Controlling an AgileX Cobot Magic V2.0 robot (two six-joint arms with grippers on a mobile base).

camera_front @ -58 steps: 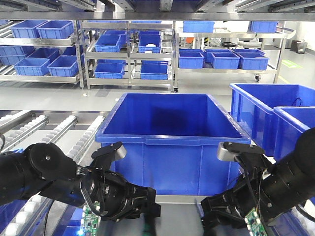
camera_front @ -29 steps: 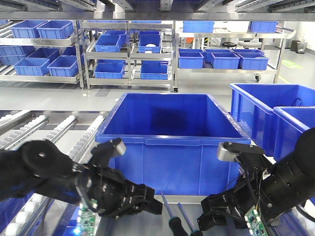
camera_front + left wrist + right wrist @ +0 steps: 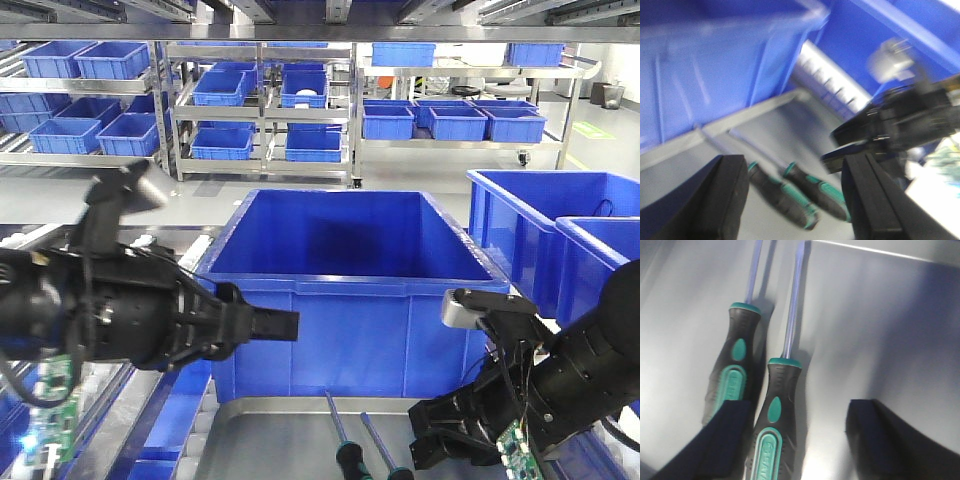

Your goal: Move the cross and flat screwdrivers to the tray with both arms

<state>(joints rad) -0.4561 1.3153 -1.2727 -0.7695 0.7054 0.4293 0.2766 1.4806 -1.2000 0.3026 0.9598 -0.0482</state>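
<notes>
Since half a second ago my left arm [image 3: 150,320] has lifted up and swung away to the left, so the tray [image 3: 260,440] now shows more of its grey floor. Both screwdrivers [image 3: 757,390] lie side by side in it, nearly touching, shafts pointing toward the big blue bin [image 3: 345,290]. My left claw [image 3: 795,195] hangs above them with its pads wide apart and nothing between. My right claw [image 3: 800,440] is also spread, empty, low over the handles.

I judge these tools light and stiff. The steel shafts are thin and smooth and would slip, so the place to take hold is the thick handle, across the green rubber part, which looks grippy. On the smooth metal they could roll or slide if nudged.
</notes>
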